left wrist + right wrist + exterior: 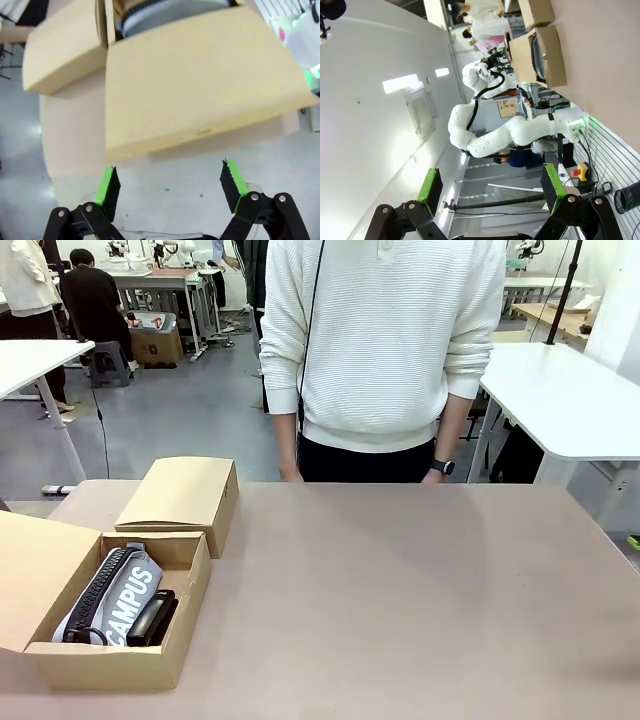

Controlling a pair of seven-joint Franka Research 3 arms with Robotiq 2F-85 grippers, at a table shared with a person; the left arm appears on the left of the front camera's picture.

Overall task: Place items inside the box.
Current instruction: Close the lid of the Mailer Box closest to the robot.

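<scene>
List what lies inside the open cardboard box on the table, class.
Inside the open cardboard box lie a grey zip pouch lettered "CAMPUS" and, beside it, a black stapler. Whatever sits beneath them is covered. The closed box behind hides its contents.

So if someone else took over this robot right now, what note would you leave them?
Left hand: open, holding nothing, hovering off the table edge beside the open brown cardboard box.
Right hand: open, holding nothing, pointed away from the table.
Done: grey zip pouch lettered "CAMPUS" and black stapler lie inside the box.
Left: no other items visible on the table; a closed brown cardboard box sits behind the open one.
</scene>
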